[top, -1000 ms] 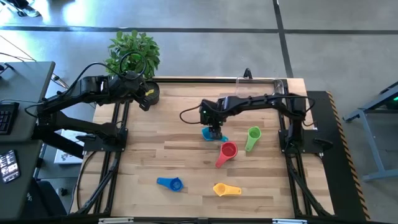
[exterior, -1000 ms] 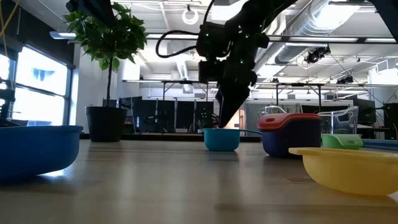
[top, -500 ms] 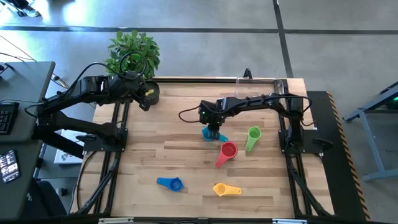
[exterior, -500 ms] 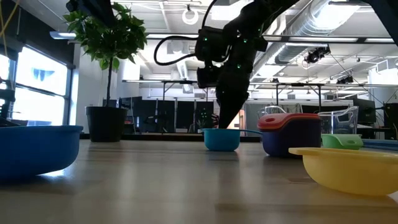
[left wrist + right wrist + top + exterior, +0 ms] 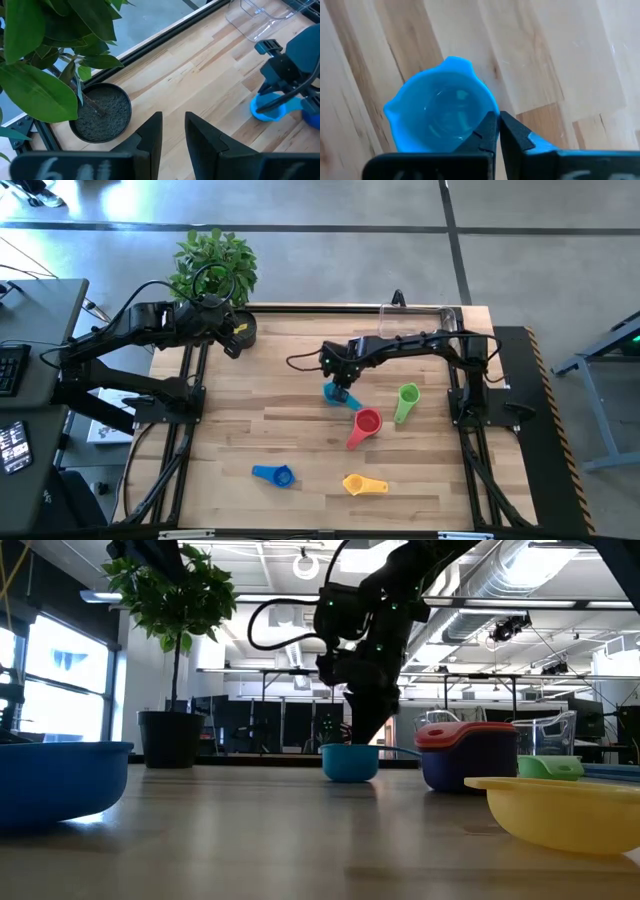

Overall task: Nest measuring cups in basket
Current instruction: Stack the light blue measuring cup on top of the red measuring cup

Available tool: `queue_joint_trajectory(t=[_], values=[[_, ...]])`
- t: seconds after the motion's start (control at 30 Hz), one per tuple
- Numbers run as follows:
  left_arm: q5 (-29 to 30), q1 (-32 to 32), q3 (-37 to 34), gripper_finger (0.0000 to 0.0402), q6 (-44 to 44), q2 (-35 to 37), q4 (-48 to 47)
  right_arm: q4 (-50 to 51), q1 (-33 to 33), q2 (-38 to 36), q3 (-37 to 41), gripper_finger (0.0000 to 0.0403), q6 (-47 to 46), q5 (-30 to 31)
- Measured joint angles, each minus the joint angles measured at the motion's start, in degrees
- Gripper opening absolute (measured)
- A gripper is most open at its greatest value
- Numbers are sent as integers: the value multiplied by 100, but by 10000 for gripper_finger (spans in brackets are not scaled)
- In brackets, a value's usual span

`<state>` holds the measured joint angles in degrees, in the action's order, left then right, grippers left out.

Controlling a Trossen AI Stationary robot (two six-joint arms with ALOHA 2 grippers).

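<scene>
1. Right hand (image 5: 343, 389) sits mid-worktop, its fingers (image 5: 492, 131) pinched narrow on the teal cup (image 5: 440, 120) at its handle side.
2. Bare wood lies open around that cup toward the left.
3. Red cup (image 5: 368, 421) and green cup (image 5: 407, 395) lie near; blue cup (image 5: 281, 475) and yellow cup (image 5: 354, 483) well apart.
4. Basket (image 5: 420, 317) stands at the far edge.
5. Left hand (image 5: 172, 137), fingers slightly parted, hangs by the plant pot (image 5: 100, 111).
</scene>
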<state>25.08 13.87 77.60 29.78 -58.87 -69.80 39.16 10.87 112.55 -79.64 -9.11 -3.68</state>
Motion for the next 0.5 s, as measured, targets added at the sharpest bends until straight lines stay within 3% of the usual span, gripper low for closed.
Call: queue_joint_trajectory(t=[0.5], values=[[4, -2, 1, 74, -1, -2, -1, 297, 35, -235, -379, 0, -1705, 216]])
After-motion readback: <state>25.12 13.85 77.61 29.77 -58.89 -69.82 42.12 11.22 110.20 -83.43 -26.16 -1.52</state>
